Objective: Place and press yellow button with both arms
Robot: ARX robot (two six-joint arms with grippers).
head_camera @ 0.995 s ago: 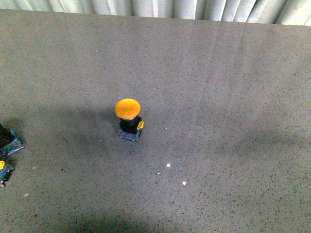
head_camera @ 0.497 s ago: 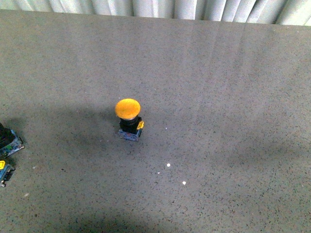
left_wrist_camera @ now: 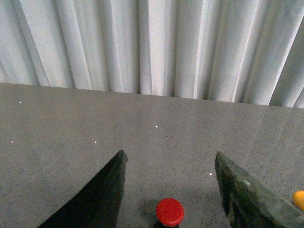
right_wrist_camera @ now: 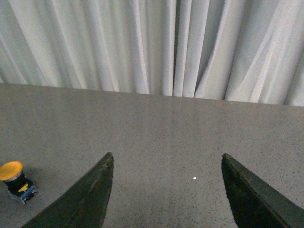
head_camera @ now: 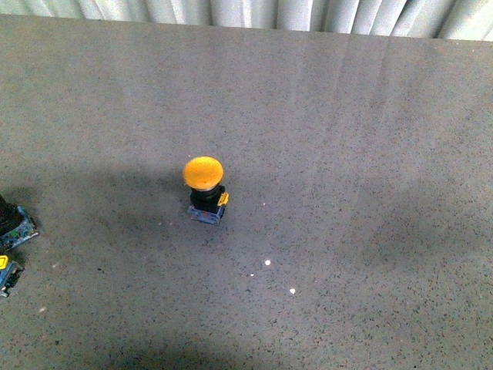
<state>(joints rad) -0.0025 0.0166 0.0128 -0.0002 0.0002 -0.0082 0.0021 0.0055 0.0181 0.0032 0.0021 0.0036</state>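
The yellow button (head_camera: pixel 204 189) stands upright on the grey speckled table (head_camera: pixel 347 154), a little left of the middle of the front view, its round orange-yellow cap on top and its black body, blue base and yellow side tab below. Nothing touches it. My right wrist camera catches it (right_wrist_camera: pixel 15 180) too, well off to one side of my right gripper (right_wrist_camera: pixel 166 190), whose two dark fingers (right_wrist_camera: pixel 90 194) stand spread wide apart over bare table with nothing between them. My left gripper (left_wrist_camera: pixel 171 185) is likewise spread, its fingers (left_wrist_camera: pixel 102 194) wide apart; between them, close to the camera, sits a red button (left_wrist_camera: pixel 169 212), free of both fingers. A sliver of yellow shows past one left finger at the picture's edge; I cannot tell what it is. At the left edge of the front view lie two small blue-black parts (head_camera: pixel 14 223), well apart from the yellow button. White curtains (right_wrist_camera: pixel 156 45) hang behind the far edge of the table.
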